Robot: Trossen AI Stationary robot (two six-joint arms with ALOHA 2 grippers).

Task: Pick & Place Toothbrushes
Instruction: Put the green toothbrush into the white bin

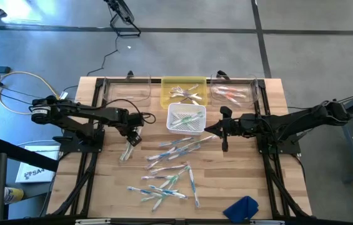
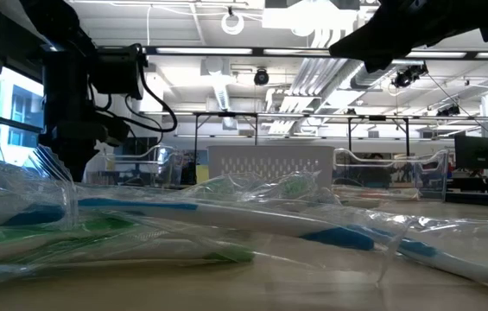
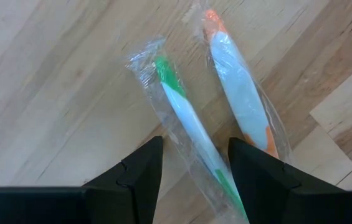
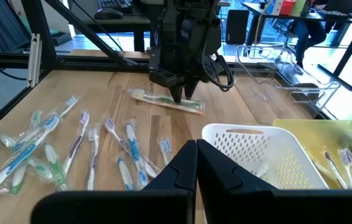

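Two wrapped toothbrushes lie side by side on the wooden table [image 1: 101, 181], one green and white [image 3: 185, 118], one orange and white [image 3: 241, 81]. My left gripper [image 3: 194, 146] points down over them, open, with a finger on either side of the green one's handle. In the high view it [image 1: 132, 139] stands left of the white basket [image 1: 170, 119]. Many more wrapped toothbrushes [image 1: 173, 150] lie scattered mid-table. My right gripper [image 1: 207, 130] hovers shut beside the basket's right side, holding nothing. My left gripper comes from above with its fingers astride the green toothbrush's handle [image 3: 208, 163], and that toothbrush lies flat on the table. Whether the fingers [image 3: 144, 168] touch its wrapper, I cannot tell.
Along the far edge stand a clear bin [image 1: 126, 94], a yellow bin [image 1: 165, 94] with a few toothbrushes, and another clear bin [image 1: 254, 94] with some. A blue cloth [image 1: 243, 207] lies at the near right. Bare wood shows at the near left and far right.
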